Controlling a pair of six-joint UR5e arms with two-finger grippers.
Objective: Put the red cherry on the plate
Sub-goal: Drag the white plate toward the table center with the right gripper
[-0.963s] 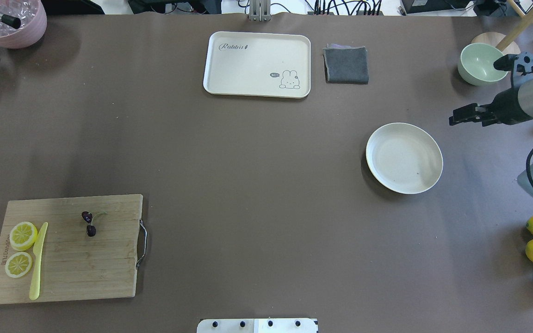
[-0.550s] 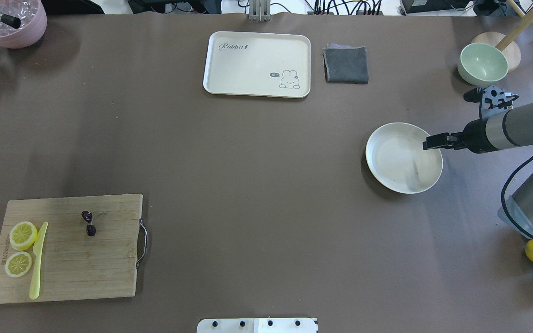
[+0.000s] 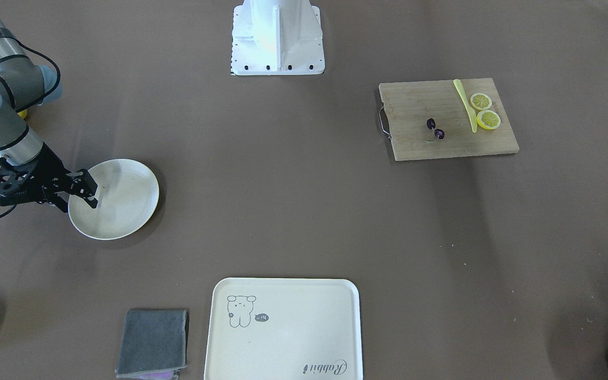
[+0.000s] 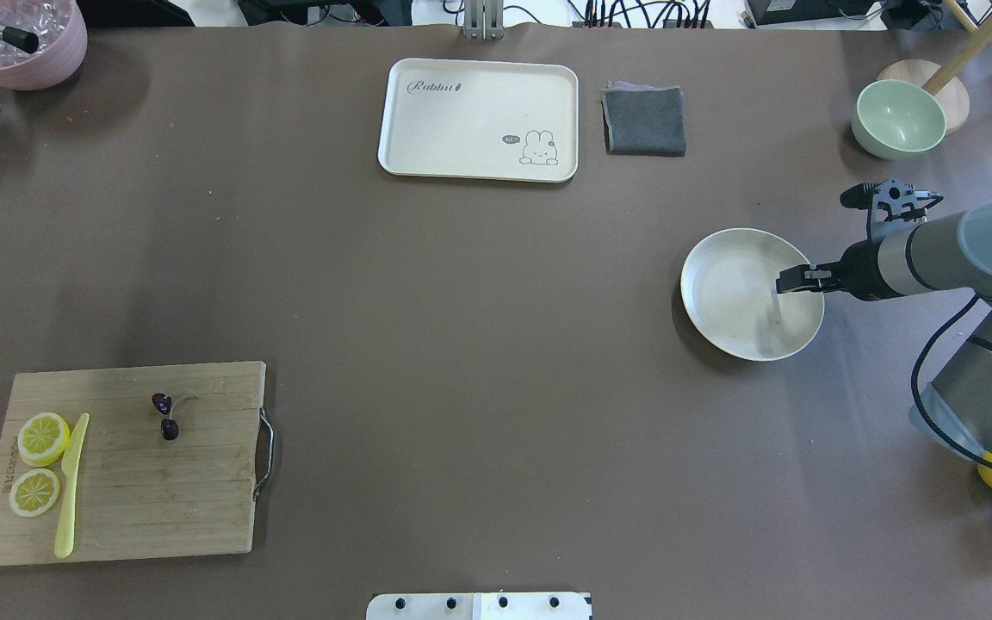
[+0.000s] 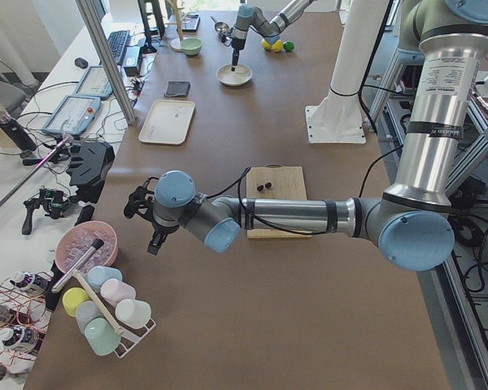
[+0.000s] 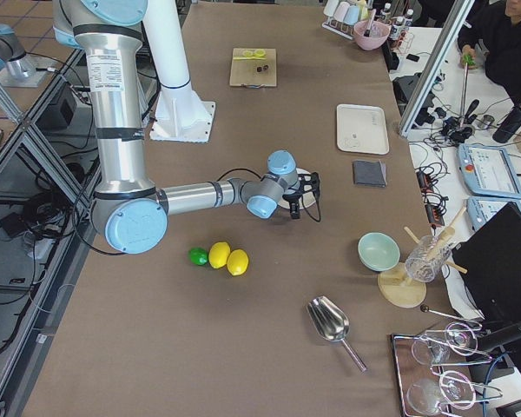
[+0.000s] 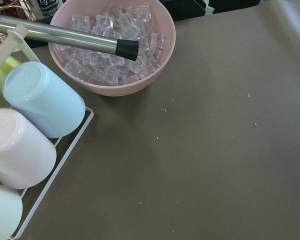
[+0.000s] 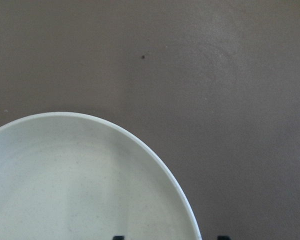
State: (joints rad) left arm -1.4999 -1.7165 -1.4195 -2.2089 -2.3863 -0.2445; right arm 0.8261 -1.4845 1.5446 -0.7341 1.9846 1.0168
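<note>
A: Entry one, the red cherry (image 4: 166, 416): where do we log it?
B: On the cutting board (image 4: 160, 508) at the counter's (image 4: 461, 344) near left. It lies apart from the lemon slices (image 4: 41, 437) and the yellow knife (image 4: 71, 486). We list the plate (image 4: 733, 297) well apart, on the right.
A: Right hand (image 4: 784, 282)?
B: Over the plate's right part, at the rim. Its wrist view shows us two fingertips spread apart with the plate's rim between them: released.
A: Left hand (image 5: 153, 242)?
B: We find it in the exterior left view alone, since the overhead view does not reach it. It is released. Its wrist view gives us a pink bowl (image 7: 115, 89) of ice and racked cups (image 7: 42, 100).
A: Changes against the earlier entries?
B: A second ago the right hand sat outside the plate, toward the green bowl (image 4: 898, 118). It has since come in over the plate. The cherry is unmoved.
</note>
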